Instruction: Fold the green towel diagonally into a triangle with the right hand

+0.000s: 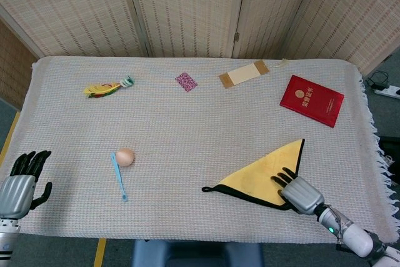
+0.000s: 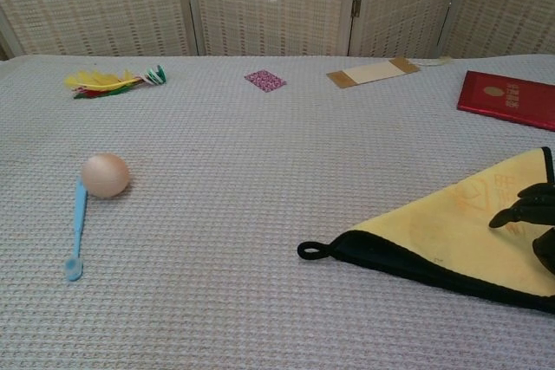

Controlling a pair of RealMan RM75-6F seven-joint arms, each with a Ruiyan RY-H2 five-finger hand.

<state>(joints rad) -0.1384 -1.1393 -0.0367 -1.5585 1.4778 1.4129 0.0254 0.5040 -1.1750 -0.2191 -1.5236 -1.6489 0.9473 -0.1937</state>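
Observation:
The towel (image 1: 262,173) lies folded into a triangle at the front right of the table, yellow face up, with a dark green border and a small hanging loop (image 1: 205,189) at its left tip. In the chest view the towel (image 2: 442,223) lies flat, its long dark edge toward me. My right hand (image 1: 299,191) rests at the triangle's near right corner, fingers spread on the cloth and gripping nothing; only its dark fingertips (image 2: 529,208) show in the chest view. My left hand (image 1: 22,182) hangs open over the table's front left corner, far from the towel.
An egg (image 1: 125,156) and a blue spoon (image 1: 119,176) lie at the front left. At the back are a feathered shuttlecock (image 1: 107,87), a pink patch (image 1: 186,81), a tan card (image 1: 244,74) and a red booklet (image 1: 312,100). The fringed right table edge is near my right arm.

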